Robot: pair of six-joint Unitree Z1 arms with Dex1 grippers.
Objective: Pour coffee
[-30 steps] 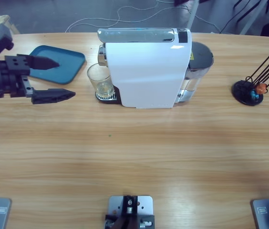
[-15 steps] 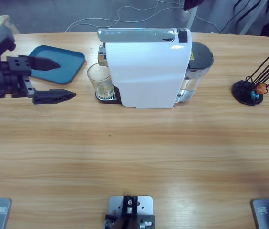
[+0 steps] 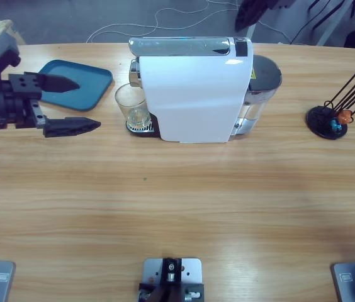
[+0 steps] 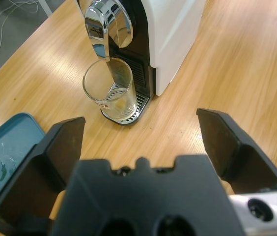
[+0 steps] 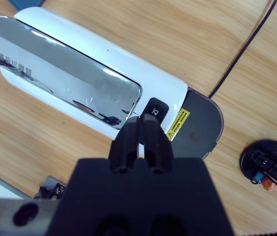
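A small clear glass tumbler (image 3: pixel 132 107) (image 4: pixel 110 91) stands on the drip grate under the chrome spout (image 4: pixel 104 29) of the white coffee machine (image 3: pixel 193 94) (image 5: pixel 79 73). Only a pale yellowish trace shows at its bottom; no dark brown coffee is visible. My left gripper (image 3: pixel 88 104) (image 4: pixel 141 120) hovers open to the left of the glass, pointing at it with a gap between them. My right gripper (image 5: pixel 141 120) is shut with nothing in it, high above the machine's top, near the black button (image 5: pixel 155 109). In the high view it shows as a dark shape (image 3: pixel 256 9) at the top edge.
A teal tray (image 3: pixel 86 85) (image 4: pixel 6 147) lies behind the left gripper's far jaw. A black capsule holder (image 3: pixel 328 121) (image 5: pixel 266 164) with thin rods and blue and orange capsules stands at the right. The grey water tank (image 3: pixel 262 78) sits on the machine's right end.
The dark shape of the right gripper has come further into the top edge of the high view. The left arm and the glass have stayed put.
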